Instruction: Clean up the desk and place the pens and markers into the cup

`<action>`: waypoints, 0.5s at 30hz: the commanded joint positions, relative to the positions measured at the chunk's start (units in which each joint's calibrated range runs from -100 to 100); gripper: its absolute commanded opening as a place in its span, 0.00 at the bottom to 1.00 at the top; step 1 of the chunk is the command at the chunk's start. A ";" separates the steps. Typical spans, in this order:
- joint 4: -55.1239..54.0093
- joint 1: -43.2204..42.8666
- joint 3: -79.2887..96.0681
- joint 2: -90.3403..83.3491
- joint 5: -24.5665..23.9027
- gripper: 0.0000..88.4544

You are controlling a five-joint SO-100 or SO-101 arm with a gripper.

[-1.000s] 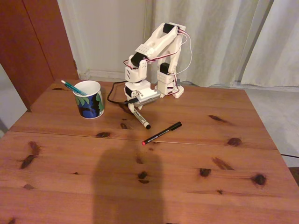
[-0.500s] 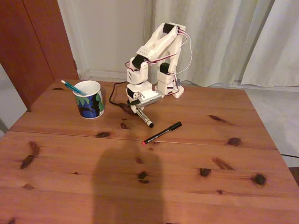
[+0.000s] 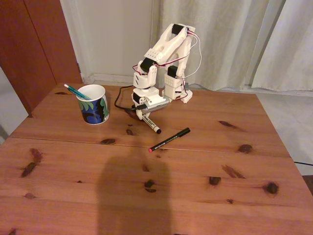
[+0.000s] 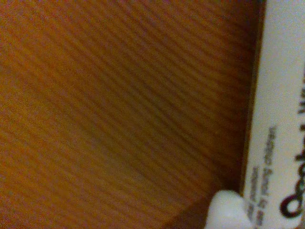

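The hand (image 3: 143,111) is gripping the white marker (image 3: 149,123) by its upper end, fingers closed around the barrel. The marker is slanting down and to the right in the fixed view, its black tip hanging just above the table (image 3: 205,161) or perhaps brushing it (the angle is too shallow to say). In the wrist view the white barrel (image 4: 281,124) is running up the right edge, with bare wood grain beside it.

The cup (image 3: 93,104) is standing to the left of the hand in the fixed view, near but clearly apart, with the teal pen (image 3: 74,90) already leaning out of it. So the carry is heading leftward, and the marker's long axis will need tipping toward upright to clear the rim. The stretch of table between is offering open room. The black pen (image 3: 169,139) is lying flat to the lower right, well away from that path.
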 commanded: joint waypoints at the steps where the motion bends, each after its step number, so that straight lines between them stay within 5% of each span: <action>1: -2.03 -0.22 -0.03 -0.23 4.76 0.01; 8: -2.12 -3.11 -8.78 -3.04 -6.45 0.01; 15: -2.38 -6.41 -19.69 -3.62 -23.48 0.01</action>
